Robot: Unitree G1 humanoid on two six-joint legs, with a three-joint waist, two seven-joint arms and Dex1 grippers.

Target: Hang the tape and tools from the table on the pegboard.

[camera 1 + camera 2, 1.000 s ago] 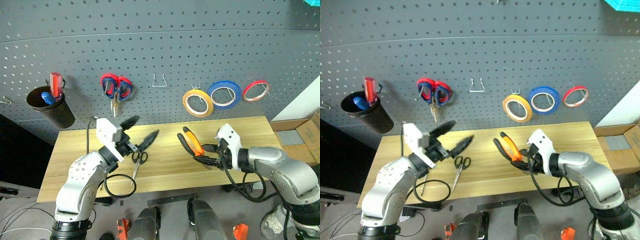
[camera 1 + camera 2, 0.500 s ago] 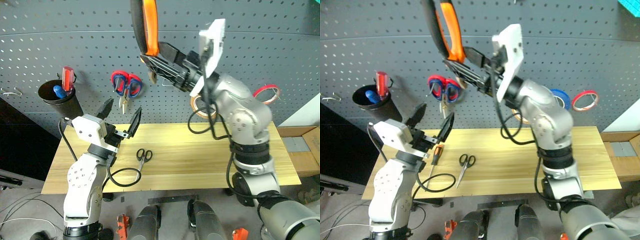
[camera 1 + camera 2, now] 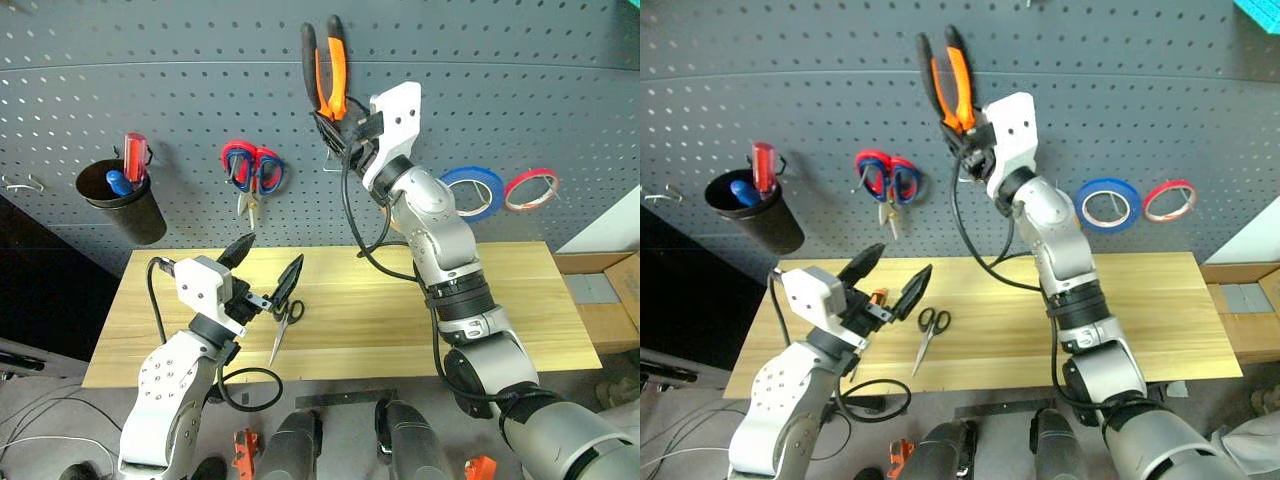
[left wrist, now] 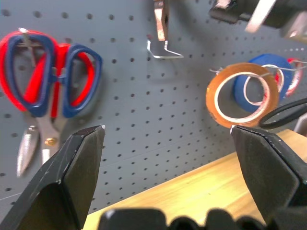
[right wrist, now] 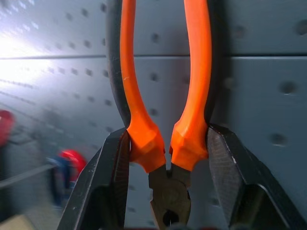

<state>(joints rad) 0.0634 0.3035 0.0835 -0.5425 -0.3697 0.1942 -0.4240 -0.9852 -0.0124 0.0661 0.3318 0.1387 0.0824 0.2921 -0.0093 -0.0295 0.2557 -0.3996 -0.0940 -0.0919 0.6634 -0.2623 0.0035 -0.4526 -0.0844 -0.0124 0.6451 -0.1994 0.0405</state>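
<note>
Right gripper point(image 3: 975, 140) clamps the orange-and-black-handled pliers point(image 3: 950, 75), handles up, against the dark grey pegboard point(image 3: 500, 90). Missing the bare wire hook point(image 4: 162, 45) just below could drop them.

The left hand point(image 4: 168, 143) stands wide open before the pegboard point(image 4: 124, 115); red-and-blue scissors point(image 4: 45, 81) hang there; near them an empty metal hook point(image 4: 163, 48); tan tape point(image 4: 242, 95) overlapping a blue ring point(image 4: 264, 72); bench point(image 4: 192, 196) below.
</note>
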